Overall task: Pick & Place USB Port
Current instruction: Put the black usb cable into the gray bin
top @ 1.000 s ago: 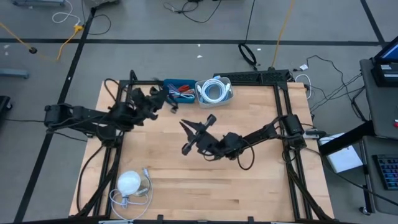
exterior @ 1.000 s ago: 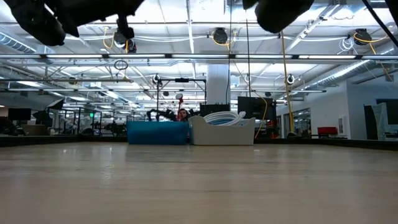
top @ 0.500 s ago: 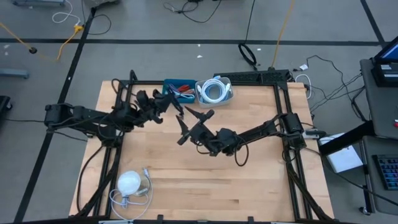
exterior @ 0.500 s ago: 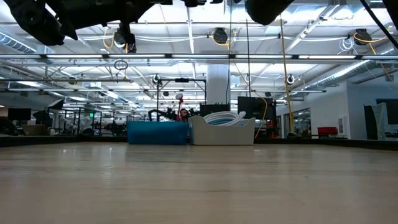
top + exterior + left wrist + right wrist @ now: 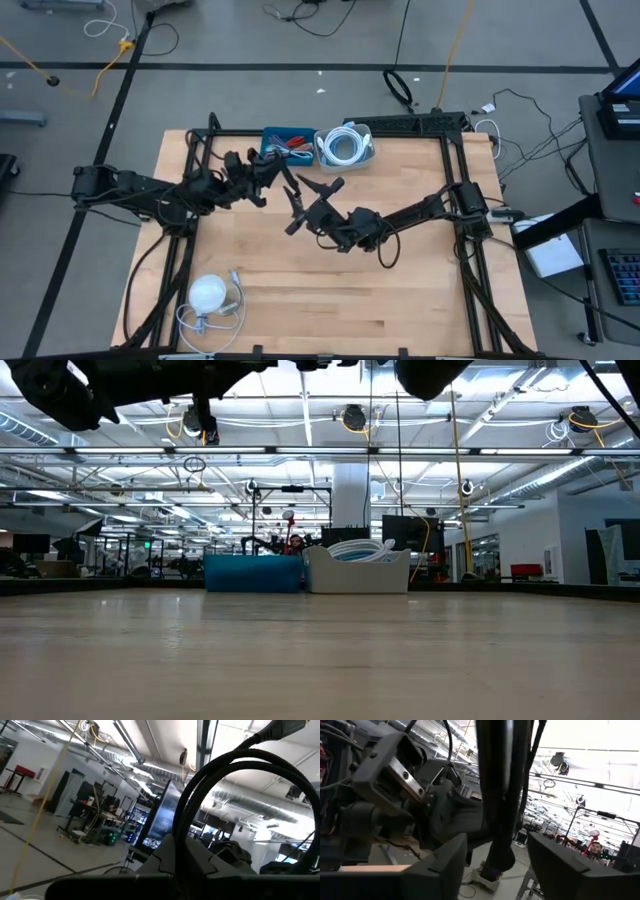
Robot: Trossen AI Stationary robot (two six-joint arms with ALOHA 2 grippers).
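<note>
**A:** Where are the two claws?

**B:** Seen from above, both meet over the back half of the desk. The left claw reaches in from the left and sits just in front of a blue box. The right claw comes in from the right and faces it closely.

**A:** Are they gripping anything?

**B:** The right claw is released, with its fingers spread wide. The left claw is clenched. I cannot tell whether anything is pinched in it, because its own wrist camera shows only dark arm parts and a looping black wire.

**A:** And the USB piece?

**B:** In the right wrist view a dark cable hangs straight down between the spread fingers. It ends in a stubby plug, and neither finger appears to touch it. From above that spot is too small and dark to make out. I cannot tell what holds the cable at its top.

**A:** What else is on the desk?

**B:** The blue box holds some red bits. Just beside it, touching or nearly so, stands a white box with a coiled white cord in it. Both boxes are at the back edge, and the low view shows them side by side. Well apart, at the front left corner, lies a round white thing with its own thin cord.
</note>
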